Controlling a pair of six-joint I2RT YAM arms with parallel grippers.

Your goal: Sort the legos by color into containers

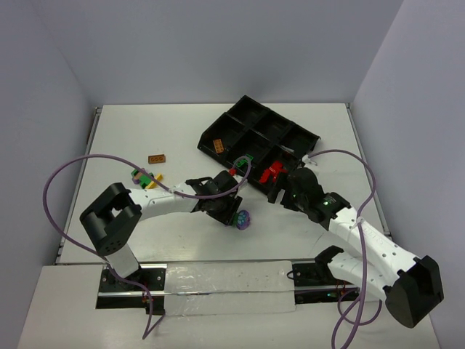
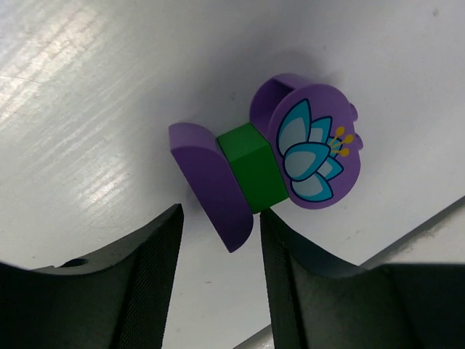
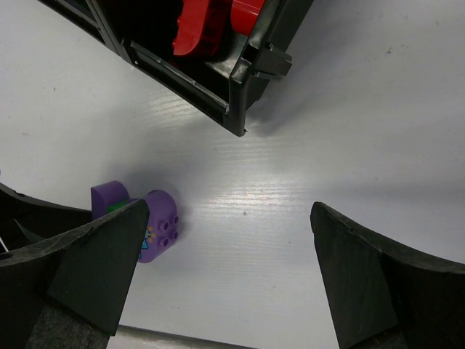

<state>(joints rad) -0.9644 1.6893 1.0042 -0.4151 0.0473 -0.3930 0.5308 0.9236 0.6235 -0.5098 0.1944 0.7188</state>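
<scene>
A small stack of legos lies on the white table: a purple flower-printed piece (image 2: 312, 145), a green brick (image 2: 254, 171) and a purple half-round piece (image 2: 211, 185); the stack also shows from above (image 1: 243, 219). My left gripper (image 2: 220, 214) is right at it, jaws partly closed but still apart. The half-round piece's tip reaches between the fingers, and the right finger (image 2: 280, 247) touches the green brick. My right gripper (image 3: 229, 211) hangs wide open and holds nothing, beside the near corner of the black tray (image 3: 240, 109). Its containers hold red legos (image 1: 271, 173), an orange brick (image 1: 218, 145) and a green one (image 1: 245, 160).
An orange brick (image 1: 156, 158) lies loose on the table at the left. Near it sits a cluster of green, purple and yellow pieces (image 1: 145, 177). Purple cables loop from both arms. The two grippers are close together by the tray's near edge.
</scene>
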